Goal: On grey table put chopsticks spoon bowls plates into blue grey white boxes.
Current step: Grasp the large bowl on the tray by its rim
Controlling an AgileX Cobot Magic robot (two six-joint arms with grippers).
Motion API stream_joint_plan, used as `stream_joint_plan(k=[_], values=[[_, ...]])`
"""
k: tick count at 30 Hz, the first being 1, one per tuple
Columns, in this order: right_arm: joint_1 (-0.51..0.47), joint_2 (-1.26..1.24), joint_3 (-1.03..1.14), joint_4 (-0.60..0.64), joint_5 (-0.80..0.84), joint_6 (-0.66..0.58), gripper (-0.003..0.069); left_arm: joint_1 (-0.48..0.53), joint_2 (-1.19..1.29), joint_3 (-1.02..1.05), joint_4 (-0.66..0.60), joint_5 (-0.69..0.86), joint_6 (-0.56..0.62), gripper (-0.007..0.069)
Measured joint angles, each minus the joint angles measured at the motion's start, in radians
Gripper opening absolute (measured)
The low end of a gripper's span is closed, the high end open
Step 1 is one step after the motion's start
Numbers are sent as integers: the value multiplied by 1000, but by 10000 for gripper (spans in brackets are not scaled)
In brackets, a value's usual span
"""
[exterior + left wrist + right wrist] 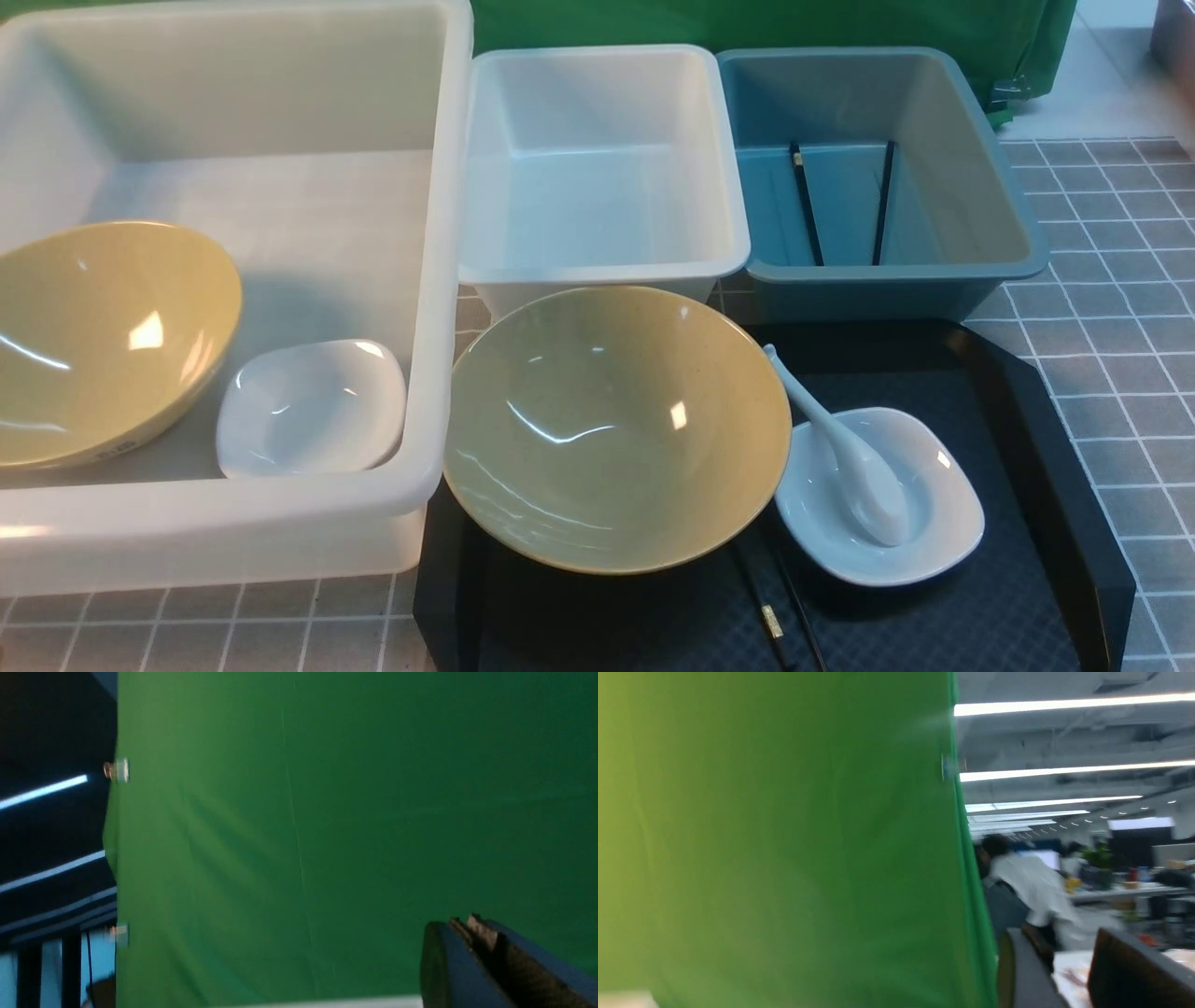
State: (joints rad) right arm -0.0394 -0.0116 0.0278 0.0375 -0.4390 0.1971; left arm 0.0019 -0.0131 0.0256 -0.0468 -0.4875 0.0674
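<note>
Looking forward from between your arms, you see the grey table [1120, 327] carrying three boxes in a row at the back. The large translucent box [205, 513], on your left, holds one yellow bowl [103, 341], tilted, and one white plate [313, 406] just beside it. The white box [597, 269] stands in the middle. The blue box [990, 187], just beside it on the right, contains two black chopsticks [808, 210] lying apart on its floor.

In front of these, a black tray [1027, 448] bears a second yellow bowl [616, 429]. Just right of that bowl sits a second white plate [943, 523], with the white spoon [854, 457] resting in it, scoop in the dip and handle leaning out toward the bowl. Another pair of chopsticks [773, 623] emerges from beneath the bowl at the tray's near edge.

Your left gripper [467, 924], seen from its wrist against a green backdrop [327, 812], has its fingers pressed together on nothing. Your right gripper [1057, 952] shows its fingers parted, with only the blurred room between them.
</note>
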Motion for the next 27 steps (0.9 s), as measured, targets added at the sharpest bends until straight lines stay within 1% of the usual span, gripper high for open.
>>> stream_joint_plan(k=[1, 3, 4, 6, 7, 9, 11, 12, 14, 15, 16, 17, 20, 21, 22, 23, 24, 25, 26, 27], values=[[0, 0, 0, 1, -44, 90, 238, 0, 0, 0, -5, -56, -21, -14], [0, 0, 0, 2, -95, 189, 238, 0, 0, 0, -45, -133, -82, -14], [0, 0, 0, 2, -104, 195, 238, 0, 0, 0, -56, -139, -95, -14], [0, 0, 0, 5, -135, 230, 237, 0, -1, -2, -103, -173, -169, -14], [0, 1, -4, 5, -135, 231, 231, 0, -2, -22, -135, -141, -223, -14], [0, 1, -46, 6, -84, 203, 207, 0, -2, -108, -152, -25, -259, -14], [0, 1, -109, 6, -17, 151, 167, 0, 16, -210, -146, 124, -250, -14], [0, 4, -169, 4, 46, 105, 132, 0, 54, -306, -130, 215, -220, -14], [0, 13, -229, 4, 107, 29, 87, 0, 119, -411, -107, 315, -173, -14], [0, 18, -249, 3, 127, -2, 71, 1, 128, -435, -105, 324, -161, -14], [0, 33, -285, 0, 179, -75, 43, 1, 207, -523, -87, 383, -124, -14], [0, 47, -302, 0, 220, -142, 34, 1, 262, -570, -75, 416, -100, -14], [0, 92, -314, -1, 355, -290, 34, 1, 424, -670, -54, 528, -40, -14], [0, 112, -314, -2, 419, -336, 34, 1, 484, -705, -52, 587, -22, -14], [0, 140, -314, -3, 510, -379, 34, 1, 568, -753, -58, 685, -5, -14], [0, 144, -314, -3, 534, -380, 34, 1, 591, -767, -61, 700, 0, -14], [0, 163, -314, -3, 592, -375, 34, 1, 647, -802, -87, 791, 7, -14], [0, 171, -315, -3, 637, -367, 34, 1, 690, -831, -114, 835, 12, -14], [0, 182, -322, -4, 721, -326, 34, 1, 767, -895, -185, 959, 42, -14], [1, 182, -323, -4, 737, -323, 34, 1, 785, -902, -207, 971, 48, -14]])
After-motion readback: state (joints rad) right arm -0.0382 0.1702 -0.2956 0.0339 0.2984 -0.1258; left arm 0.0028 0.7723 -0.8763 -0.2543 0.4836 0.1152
